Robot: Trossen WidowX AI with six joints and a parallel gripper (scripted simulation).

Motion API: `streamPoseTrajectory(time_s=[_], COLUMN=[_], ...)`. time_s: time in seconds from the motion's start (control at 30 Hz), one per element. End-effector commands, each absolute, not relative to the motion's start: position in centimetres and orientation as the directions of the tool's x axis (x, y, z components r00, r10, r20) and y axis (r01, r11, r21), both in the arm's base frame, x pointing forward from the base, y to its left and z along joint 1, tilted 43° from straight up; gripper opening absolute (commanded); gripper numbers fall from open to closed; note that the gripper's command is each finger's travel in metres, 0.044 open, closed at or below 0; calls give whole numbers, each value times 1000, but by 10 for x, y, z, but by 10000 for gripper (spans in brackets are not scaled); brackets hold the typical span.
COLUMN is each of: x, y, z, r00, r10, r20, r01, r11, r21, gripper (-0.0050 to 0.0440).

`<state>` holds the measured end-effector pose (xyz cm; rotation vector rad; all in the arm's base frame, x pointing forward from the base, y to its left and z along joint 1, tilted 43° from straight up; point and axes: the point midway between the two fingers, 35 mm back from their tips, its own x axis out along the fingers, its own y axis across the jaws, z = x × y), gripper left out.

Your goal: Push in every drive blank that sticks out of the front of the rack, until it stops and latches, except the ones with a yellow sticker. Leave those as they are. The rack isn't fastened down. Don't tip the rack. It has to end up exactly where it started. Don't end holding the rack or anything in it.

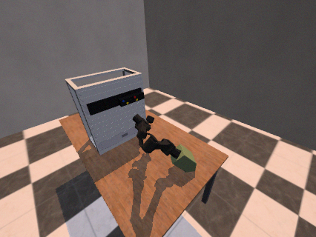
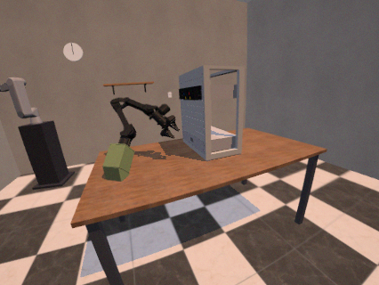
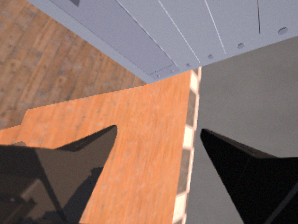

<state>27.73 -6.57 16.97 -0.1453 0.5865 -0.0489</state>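
The grey rack (image 1: 105,111) stands on the wooden table, open at the top. Its front carries rows of grey blanks and one dark band (image 1: 115,101) high up, with small red, yellow and blue marks (image 1: 130,100) at its right end. I cannot tell which blanks stick out. My gripper (image 1: 142,120) is open and empty, hovering in front of the rack's lower right front corner, apart from it. It also shows in the exterior view (image 2: 169,126) just left of the rack (image 2: 209,111). In the wrist view the open fingers frame the table edge below the rack's bottom corner (image 3: 165,30).
The arm's green base block (image 1: 183,157) sits on the table to the right of the rack. The table edge (image 3: 190,130) runs close beside the gripper. Another robot on a dark pedestal (image 2: 40,151) stands on the floor beyond the table.
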Motion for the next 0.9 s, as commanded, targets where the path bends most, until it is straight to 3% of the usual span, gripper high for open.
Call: streamPoseTrajectory(time_s=[0.0,0.47,0.87], x=[275,263,245], y=[-70,-87,-110], z=[186,213,247], r00=[859,912,961], r10=[-52,90,195], r20=[-510,-400,-198], r01=[19,39,3], r11=[997,952,707], r21=[-70,304,708], gripper=[440,440,440])
